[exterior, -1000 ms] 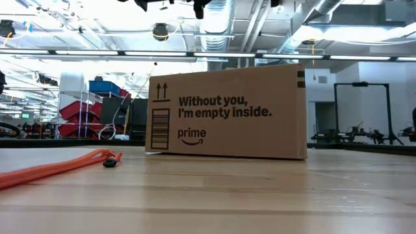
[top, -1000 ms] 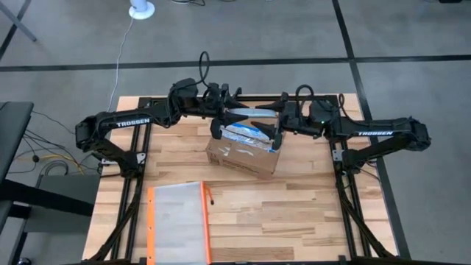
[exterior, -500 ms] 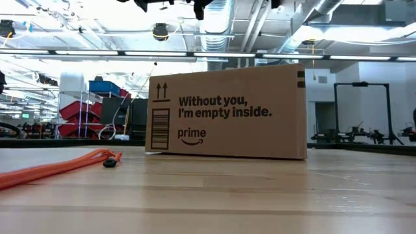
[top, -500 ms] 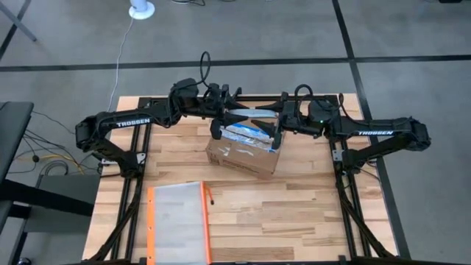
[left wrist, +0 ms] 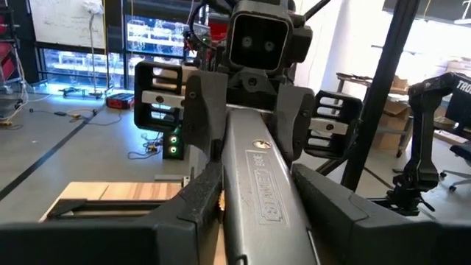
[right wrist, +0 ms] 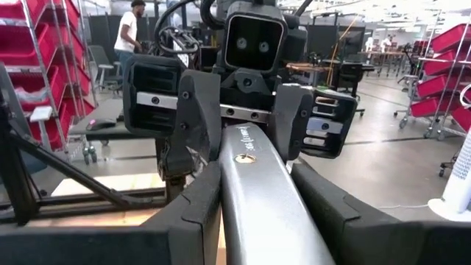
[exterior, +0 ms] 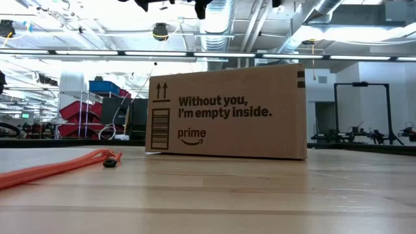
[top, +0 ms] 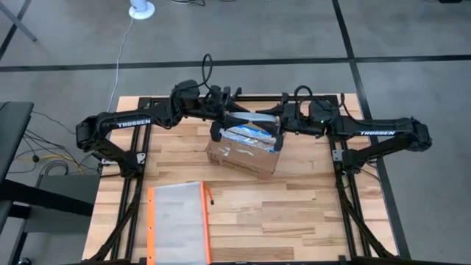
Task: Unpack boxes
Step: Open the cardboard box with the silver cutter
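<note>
The brown cardboard box (top: pixel 243 153) stands on the table near its far middle, with blue-and-white tape across its top. The low view shows the box's printed side (exterior: pixel 227 110). Above its far edge a grey metal utility knife hangs level between both grippers. My left gripper (top: pixel 227 116) is shut on the knife's left end. My right gripper (top: pixel 278 118) is shut on its right end. The two grippers face each other. The knife (left wrist: pixel 257 177) carries an engraved line and a small round fitting (right wrist: pixel 244 157). My left gripper pinches the knife's left end (left wrist: pixel 246 221) between its two fingers (left wrist: pixel 195 210). They come level from the table's left and lie along the knife. The knife is level and clear of the box. My right gripper pinches the knife's right end (right wrist: pixel 250 221) between its two fingers (right wrist: pixel 199 206). They come level from the table's right and lie along the knife. The knife runs straight across to the other gripper.
A clear pouch with orange edges (top: pixel 176 221) lies flat at the near left, its orange strap and dark zip pull (exterior: pixel 112 160) low in the low view. Black frame rails (top: pixel 132 191) run along both table sides. A person (right wrist: pixel 132 29) stands far off in the room.
</note>
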